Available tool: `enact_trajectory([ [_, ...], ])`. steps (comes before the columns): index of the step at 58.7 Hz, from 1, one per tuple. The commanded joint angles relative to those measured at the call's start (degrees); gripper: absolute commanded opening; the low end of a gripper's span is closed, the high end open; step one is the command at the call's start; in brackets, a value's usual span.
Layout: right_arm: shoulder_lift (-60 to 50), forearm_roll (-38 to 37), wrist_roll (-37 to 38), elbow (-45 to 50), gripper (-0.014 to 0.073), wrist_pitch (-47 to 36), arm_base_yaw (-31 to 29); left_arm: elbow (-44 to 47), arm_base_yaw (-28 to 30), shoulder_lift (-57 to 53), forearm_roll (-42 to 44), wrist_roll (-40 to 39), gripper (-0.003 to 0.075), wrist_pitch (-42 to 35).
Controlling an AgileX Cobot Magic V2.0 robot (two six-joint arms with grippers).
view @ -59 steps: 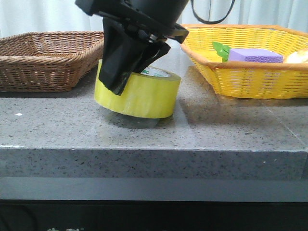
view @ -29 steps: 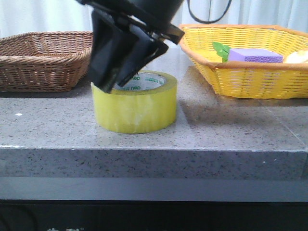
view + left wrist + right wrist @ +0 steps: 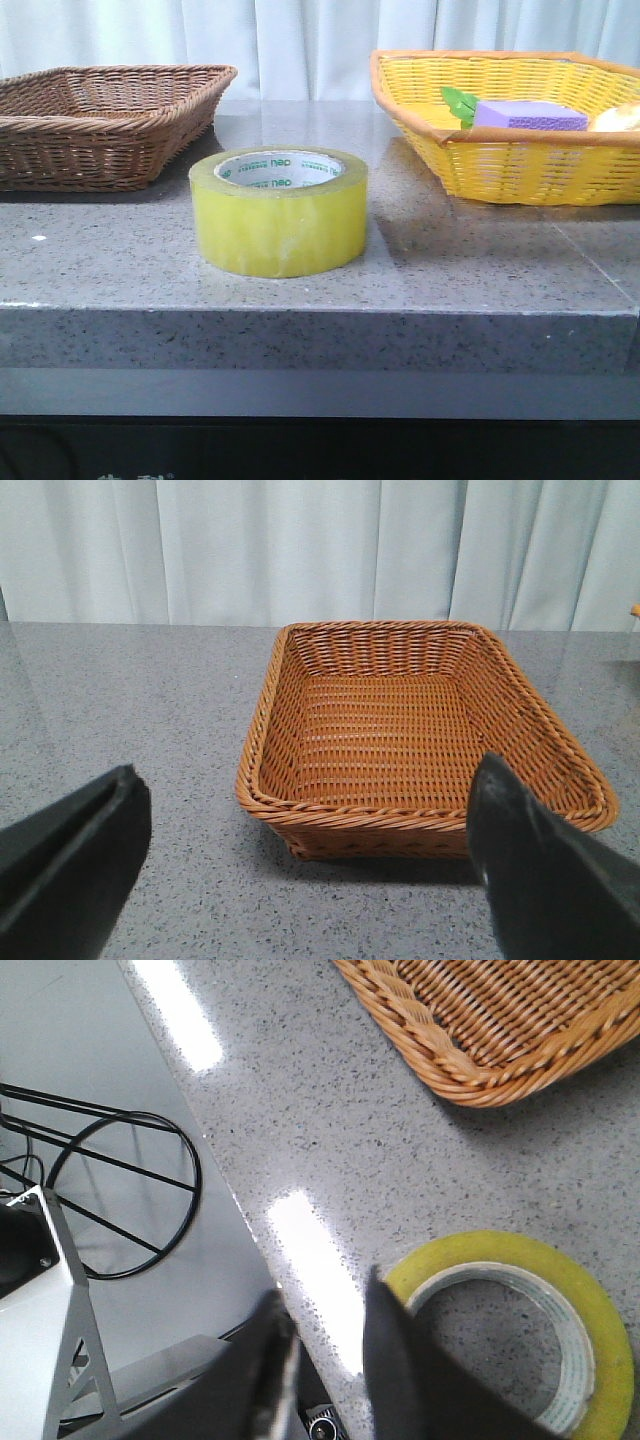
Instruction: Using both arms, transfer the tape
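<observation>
we are leaving the tape (image 3: 278,210) standing mid-table, right tool (image 3: 325,1360) now lifted off, nearly closed and empty; left tool (image 3: 300,870) is waiting open.

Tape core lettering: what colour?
Green on the tape's white core; clearest in the front view.

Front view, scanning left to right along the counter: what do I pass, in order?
Brown wicker basket → tape, standing free on the counter with its core facing up → yellow wicker basket, holding a purple sponge.
</observation>
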Motion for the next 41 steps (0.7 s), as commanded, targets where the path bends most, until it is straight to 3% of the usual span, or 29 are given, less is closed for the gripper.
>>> enact_trajectory([
  [1, -2.9, 0.1, 0.0, -1.8, -0.0010, -1.3, -0.3, -1.9, -0.3, 0.6, 0.1, -0.2, 0.0617, -4.6],
  [5, -3.3, -0.5, 0.2, -1.8, -0.0097, -1.3, -0.8, -1.9, -0.3, 0.6, 0.1, -0.2, 0.0618, -4.6],
  [16, -6.3, -1.9, 2.9, -1.7, -0.0078, -0.8, -7.3, -1.9, -0.3, 0.6, 0.1, -0.2, 0.0618, -4.5],
  [30, -15.6, -18.5, 14.5, 1.7, -0.0078, -2.5, -19.5, -1.9, -0.3, 0.6, 0.1, -0.2, 0.0617, -4.5],
  [41, -25.6, -23.8, 18.4, 10.9, -0.0078, -10.5, -24.4, -1.9, -0.3, 0.6, 0.1, -0.2, 0.0617, -4.5],
])
